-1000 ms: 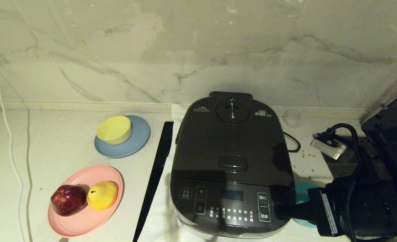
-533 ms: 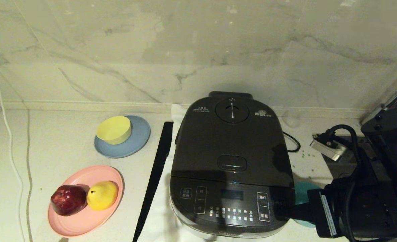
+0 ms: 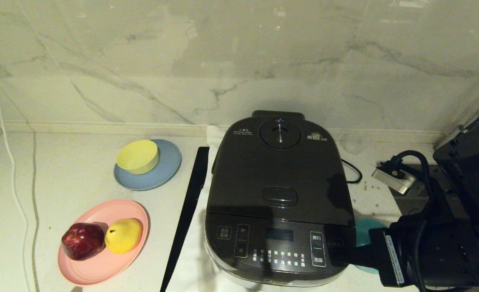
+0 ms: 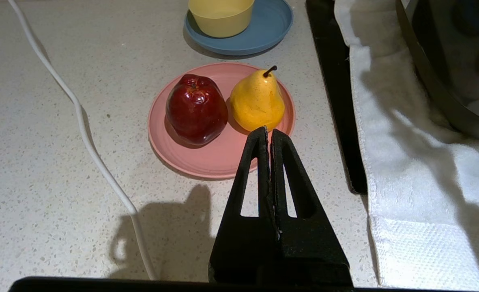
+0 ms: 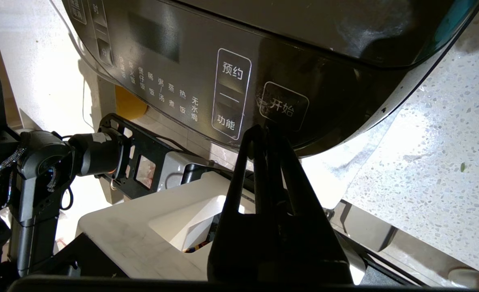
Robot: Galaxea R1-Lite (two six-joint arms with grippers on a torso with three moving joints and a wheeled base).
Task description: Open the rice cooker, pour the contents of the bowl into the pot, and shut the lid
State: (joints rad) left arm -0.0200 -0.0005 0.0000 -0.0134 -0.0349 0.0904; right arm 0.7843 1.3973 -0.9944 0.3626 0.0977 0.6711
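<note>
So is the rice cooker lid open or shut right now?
Shut. The lid lies flat on the rice cooker, steam vent and latch button facing up, no inner pot showing.

1. The teal bowl [image 3: 364,234], beside the rice cooker [image 3: 279,194], is mostly hidden by the right arm; its contents cannot be seen;
2. the cooker's front base is cut off by the head view's edge;
3. the closed lid [image 3: 280,174] hides the pot.
</note>
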